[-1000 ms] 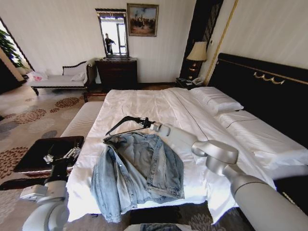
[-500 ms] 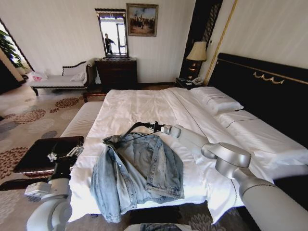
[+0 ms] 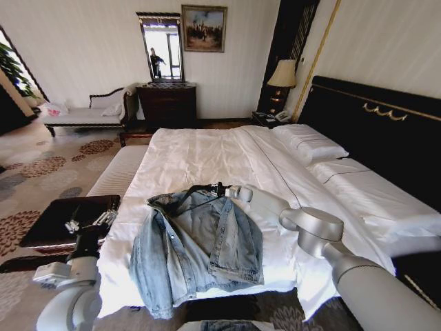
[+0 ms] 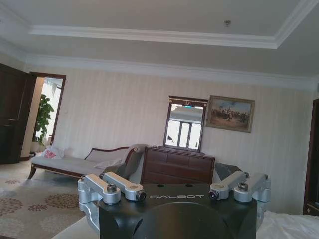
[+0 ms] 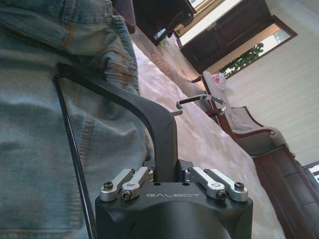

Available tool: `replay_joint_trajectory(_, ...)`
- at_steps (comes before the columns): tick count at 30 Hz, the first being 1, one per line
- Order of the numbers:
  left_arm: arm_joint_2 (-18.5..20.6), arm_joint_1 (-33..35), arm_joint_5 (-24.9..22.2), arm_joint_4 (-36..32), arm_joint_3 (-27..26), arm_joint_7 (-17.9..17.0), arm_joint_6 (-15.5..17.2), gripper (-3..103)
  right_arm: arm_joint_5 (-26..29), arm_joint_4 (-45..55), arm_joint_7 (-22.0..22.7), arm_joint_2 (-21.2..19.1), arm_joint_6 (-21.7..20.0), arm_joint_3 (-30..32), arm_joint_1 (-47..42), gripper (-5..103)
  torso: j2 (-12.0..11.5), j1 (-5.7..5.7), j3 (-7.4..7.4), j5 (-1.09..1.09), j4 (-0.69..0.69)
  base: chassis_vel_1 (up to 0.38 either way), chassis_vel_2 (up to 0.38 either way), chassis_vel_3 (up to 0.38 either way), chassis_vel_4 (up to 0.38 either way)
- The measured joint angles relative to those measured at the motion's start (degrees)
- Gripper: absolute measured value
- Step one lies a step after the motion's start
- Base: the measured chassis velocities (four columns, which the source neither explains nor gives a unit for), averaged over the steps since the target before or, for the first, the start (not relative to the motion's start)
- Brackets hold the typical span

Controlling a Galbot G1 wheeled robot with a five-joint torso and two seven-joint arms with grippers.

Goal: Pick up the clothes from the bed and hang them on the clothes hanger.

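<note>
One denim jacket (image 3: 196,245) lies spread on the bed (image 3: 207,155), near its foot edge, collar toward the far side. Right gripper (image 5: 169,177) is clamped on the clothes hanger (image 5: 124,107) at one shoulder arm beside the hook, hanger resting over the collar area; whether its tip is inside the jacket, cannot tell. Left gripper (image 4: 174,191) is beside the bed, fingers apart, idle. Jacket looks soft, floppy, fairly heavy: best gripped at collar or shoulder seam. Hanger is stiff and light.

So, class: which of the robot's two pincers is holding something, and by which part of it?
The right pincer grips the clothes hanger by one black shoulder arm, to the side of the silver hook. The left pincer holds nothing.
</note>
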Motion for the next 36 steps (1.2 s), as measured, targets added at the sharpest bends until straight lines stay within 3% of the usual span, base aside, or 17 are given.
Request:
replay_joint_trajectory(27,0.8,-0.6,-1.3,2.0,-1.0,0.1,-0.8,100,11.5,-3.8,2.6,8.5,-4.1,-5.6,-2.1,23,0.0,0.00,0.00,0.00,0.00,0.000,0.000,0.000,0.000)
replay_joint_trajectory(36,1.2,-0.7,-2.1,2.9,-1.4,0.2,-1.3,100,13.6,-8.7,2.4,13.8,-4.5,-6.0,-2.8,23,0.0,0.00,0.00,-0.01,0.00,0.000,0.000,0.000,0.000)
